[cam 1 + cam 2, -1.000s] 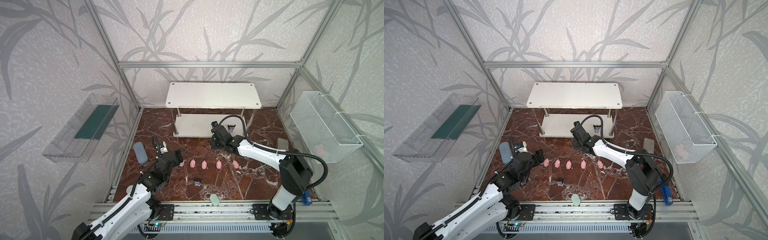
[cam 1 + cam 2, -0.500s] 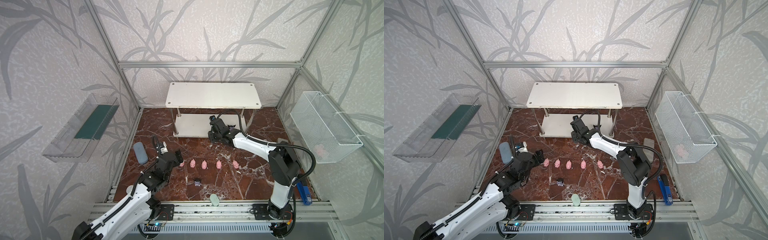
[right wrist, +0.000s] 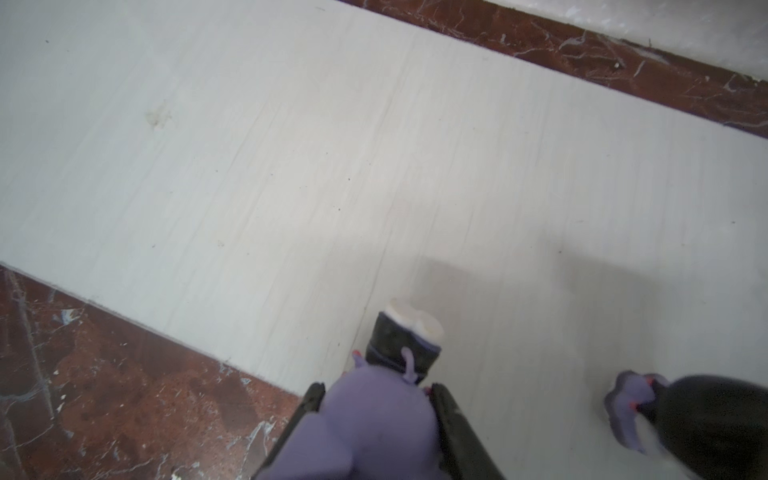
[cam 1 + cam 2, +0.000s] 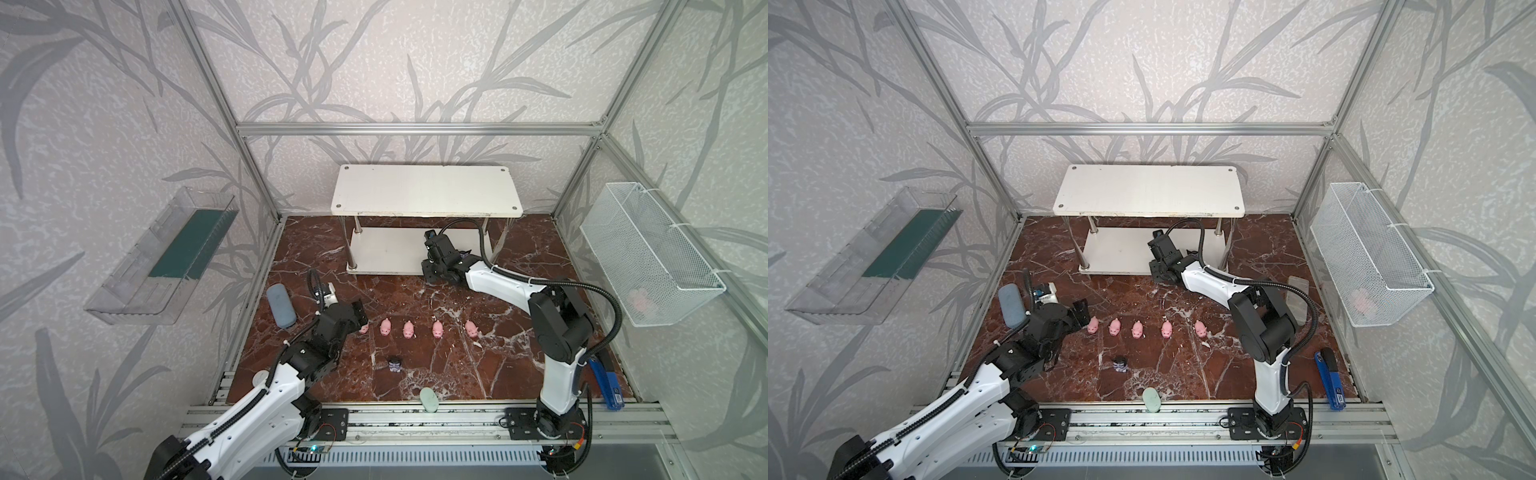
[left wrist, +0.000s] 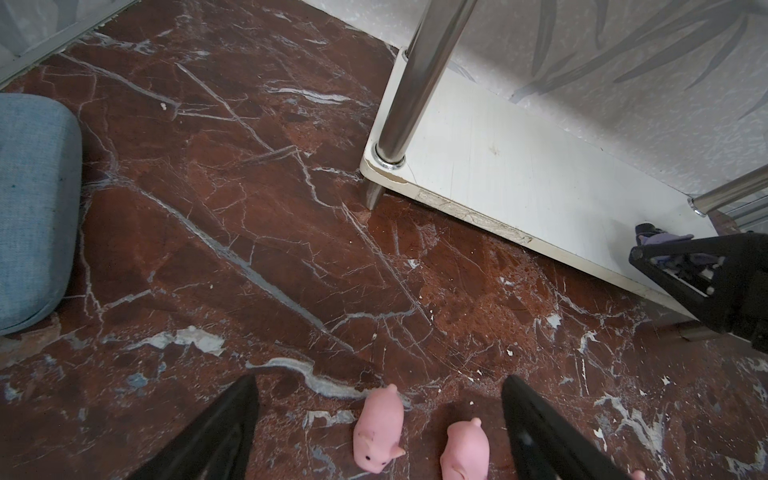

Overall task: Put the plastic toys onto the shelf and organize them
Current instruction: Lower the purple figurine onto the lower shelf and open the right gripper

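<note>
The right gripper pinches a black-and-purple figurine over the lower board of the white shelf, which is in the middle of both top views. A second such figurine is on that board, near to it. The left gripper has its fingers spread wide, just left of five pink pigs lined in a row on the marble floor. A third figurine is below the row.
</note>
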Controlling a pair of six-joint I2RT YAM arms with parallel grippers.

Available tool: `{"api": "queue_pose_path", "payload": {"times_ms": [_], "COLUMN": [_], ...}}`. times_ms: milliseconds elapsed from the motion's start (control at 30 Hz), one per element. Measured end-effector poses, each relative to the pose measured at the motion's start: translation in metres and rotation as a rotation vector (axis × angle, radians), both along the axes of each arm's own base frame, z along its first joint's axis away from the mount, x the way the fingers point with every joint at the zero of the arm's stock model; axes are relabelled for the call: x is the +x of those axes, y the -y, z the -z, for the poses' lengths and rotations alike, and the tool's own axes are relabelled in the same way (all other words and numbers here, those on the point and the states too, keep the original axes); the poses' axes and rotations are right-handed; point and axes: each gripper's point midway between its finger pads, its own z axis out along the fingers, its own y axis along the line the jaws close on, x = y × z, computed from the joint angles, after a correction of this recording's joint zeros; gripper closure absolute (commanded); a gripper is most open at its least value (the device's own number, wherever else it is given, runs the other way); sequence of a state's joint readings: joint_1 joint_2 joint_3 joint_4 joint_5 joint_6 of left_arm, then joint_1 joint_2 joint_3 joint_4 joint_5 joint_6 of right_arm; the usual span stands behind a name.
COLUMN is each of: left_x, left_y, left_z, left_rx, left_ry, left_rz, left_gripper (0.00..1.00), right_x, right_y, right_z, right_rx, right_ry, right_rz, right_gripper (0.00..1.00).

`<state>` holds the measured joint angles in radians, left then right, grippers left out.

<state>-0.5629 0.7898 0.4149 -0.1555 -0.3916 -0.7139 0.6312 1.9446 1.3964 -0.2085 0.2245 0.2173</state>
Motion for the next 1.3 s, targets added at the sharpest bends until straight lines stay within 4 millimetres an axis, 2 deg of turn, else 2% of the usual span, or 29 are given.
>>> {"api": "queue_pose_path", "payload": {"times_ms": [133,400,733,1000,1300], "left_x": [0.001,0.002,0.004,0.004,0.004], "left_y": [0.001,0.001,0.002,0.003,0.003], "left_z": [0.000,0.002,0.005,0.005,0.005], "left_rx": [0.002,0.005,0.010,0.010,0.009], "left_ry": [0.000,-0.002,-0.012,-0.011,-0.010], "left_rz": [0.001,0.001,0.002,0.002,0.001], "left_gripper": [0.11,0.10,0.10,0.10,0.10], "right_x": [0.007,0.024,0.026,0.030,0.029], "right_y": [0.002,0.007,0.007,0.005,0.007], "right_z": [0.002,-0.011,0.010,0.004,0.011], "right_rx": [-0.007,0.006,-0.012,-0.008,-0.023], "right_ry": [0.002,0.031,-0.009,-0.006,-0.019], "right_rz": [0.002,0.012,0.004,0.004,0.001], "right_gripper": [0.65,0.65,0.65,0.63,0.62]}}
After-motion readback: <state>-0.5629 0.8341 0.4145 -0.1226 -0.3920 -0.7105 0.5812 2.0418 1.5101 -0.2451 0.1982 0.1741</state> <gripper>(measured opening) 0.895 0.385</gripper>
